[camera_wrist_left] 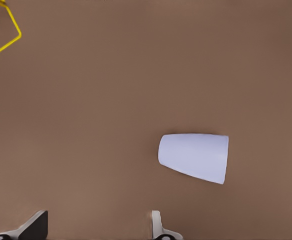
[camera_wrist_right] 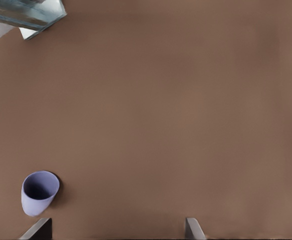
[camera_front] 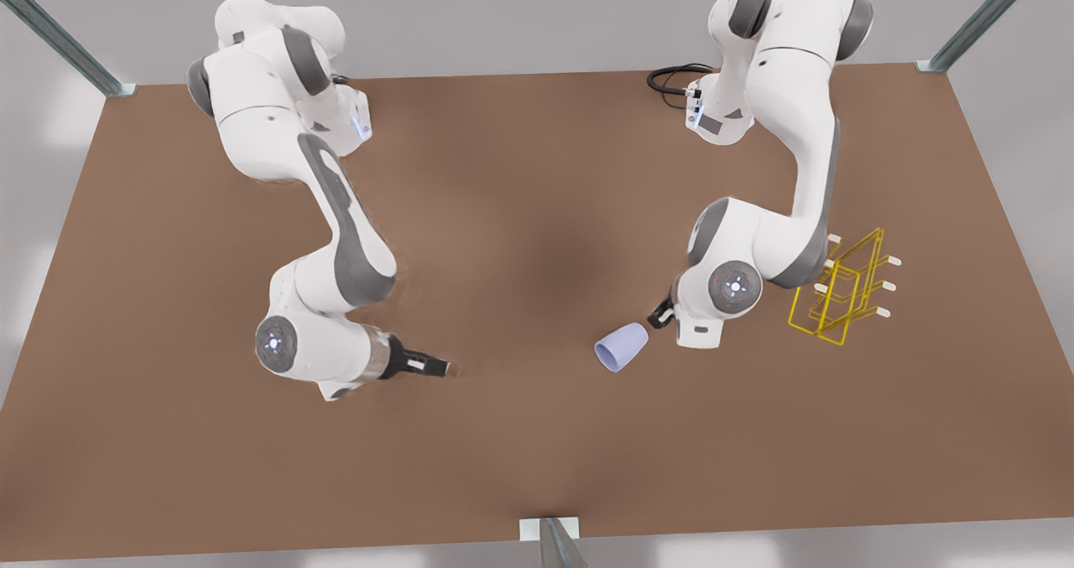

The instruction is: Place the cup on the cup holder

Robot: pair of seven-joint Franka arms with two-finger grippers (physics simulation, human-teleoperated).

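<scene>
The pale lavender cup (camera_front: 622, 347) lies on its side on the brown table, mouth toward the front view's lower left. My left gripper (camera_front: 661, 315), on the front view's right arm, hovers just beside the cup's narrow base. The left wrist view shows this gripper (camera_wrist_left: 96, 222) open and holding nothing, with the cup (camera_wrist_left: 195, 157) a short way beyond its fingers. My right gripper (camera_front: 430, 367) is farther off on the front view's left, open (camera_wrist_right: 115, 226) and facing the cup's mouth (camera_wrist_right: 39, 192). The yellow wire cup holder (camera_front: 841, 293) stands past the left arm, nearly all of it in view.
A metal post (camera_front: 554, 543) with a white bracket sits at the table's near edge, and the right wrist view shows this post (camera_wrist_right: 28, 12). A black cable (camera_front: 671, 77) loops at the back. More posts stand at the far corners.
</scene>
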